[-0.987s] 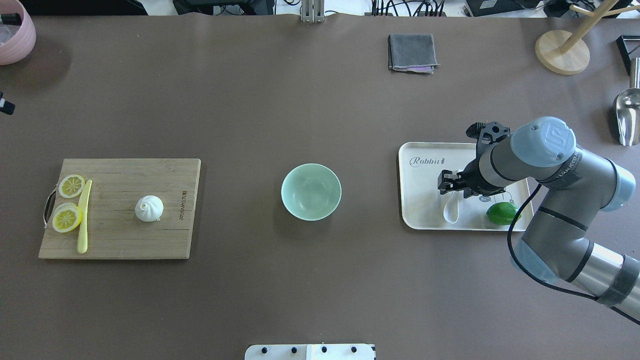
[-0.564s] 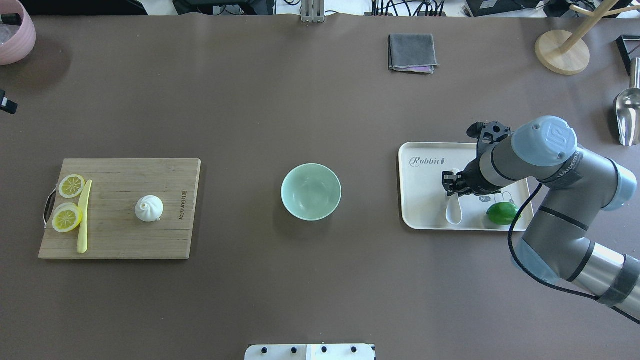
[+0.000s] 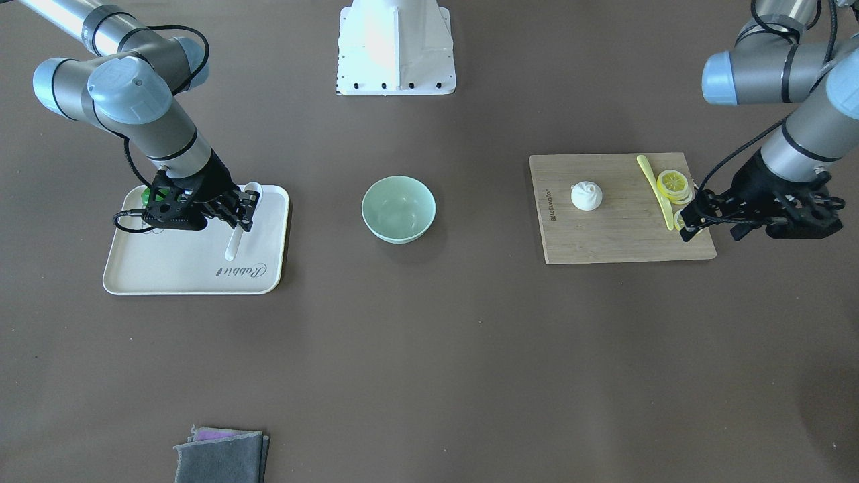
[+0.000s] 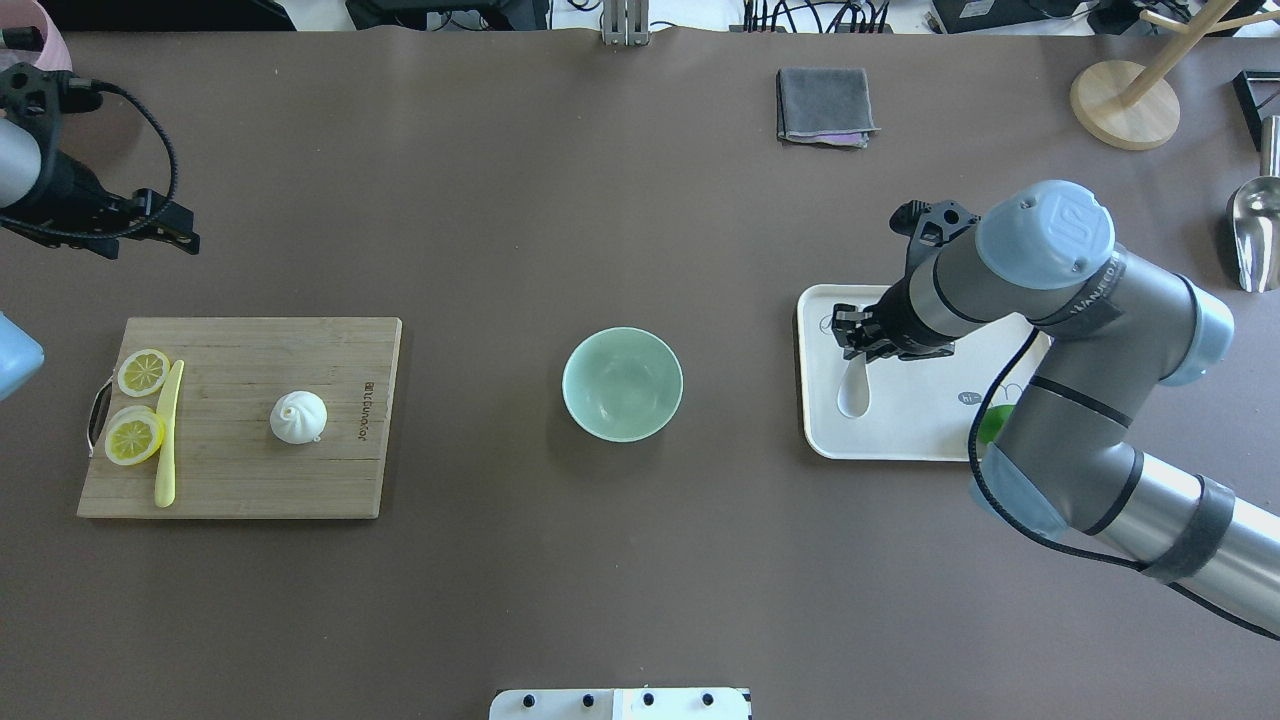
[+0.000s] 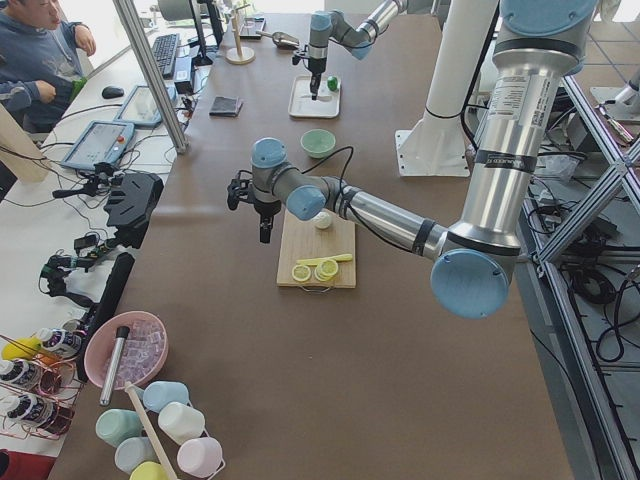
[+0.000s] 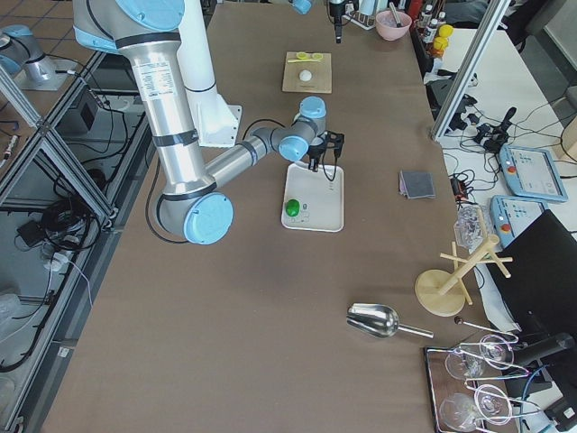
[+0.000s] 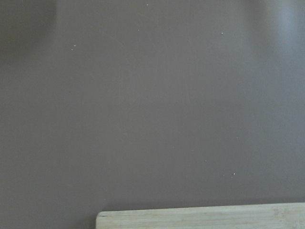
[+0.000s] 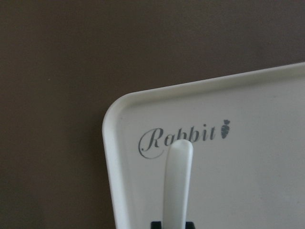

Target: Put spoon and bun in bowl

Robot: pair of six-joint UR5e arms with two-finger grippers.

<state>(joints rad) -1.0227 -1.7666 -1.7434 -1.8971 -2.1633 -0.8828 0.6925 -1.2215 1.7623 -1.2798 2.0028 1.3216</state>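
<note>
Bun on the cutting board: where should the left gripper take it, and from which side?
Take the bun across its round lower body, under the pleated top, coming straight down. It sits upright, dome up, on the cutting board with bare board all round; the yellow knife and lemon slices lie apart from it at the handle end. The left gripper is the nearer one.

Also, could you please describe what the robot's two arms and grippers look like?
Both the right arm and left arm are silver-grey metal tubes with rounded pale-blue joint caps; one right-arm cap bears a grey logo. Black bands ring the links, and a black cable loops along each. The right gripper and left gripper are black, angular two-finger units.
</note>
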